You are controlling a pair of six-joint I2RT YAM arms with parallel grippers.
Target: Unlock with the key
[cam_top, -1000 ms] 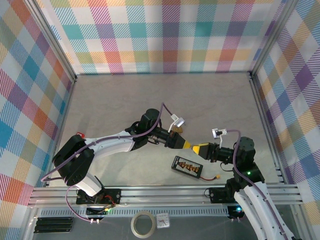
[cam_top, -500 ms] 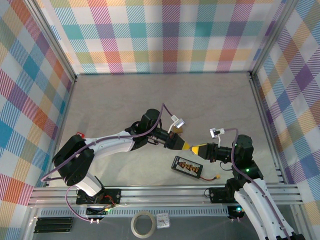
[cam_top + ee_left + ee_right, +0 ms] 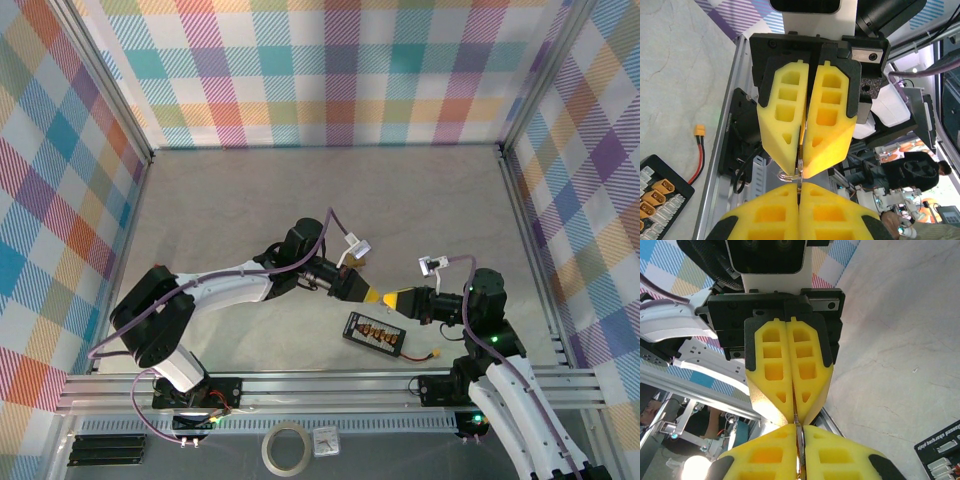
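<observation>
The left hand [image 3: 368, 291] hangs above the bench [image 3: 250, 200] with its yellow fingers pressed flat together, pinching one end of the key [image 3: 799, 176]. The key is a thin silvery sliver bridging the narrow gap between the two hands, tip to tip in mid-air, with a small wire ring sticking out to one side. The right hand [image 3: 395, 297] meets it from the other side, its fingers still slightly open around the other end of the same key, so only the left hand grips it now.

The risk lies in this handover. The left hand has only a short bite on a slim, smooth piece of metal. If the left hand lets go before the right grip is firm, the key probably pivots between the soft pads or drops to the bench near the black connector board [image 3: 375, 333]. If either arm pulls away while both hands clamp, the key could twist, bend or end up skewed, making it hard to aim later.
</observation>
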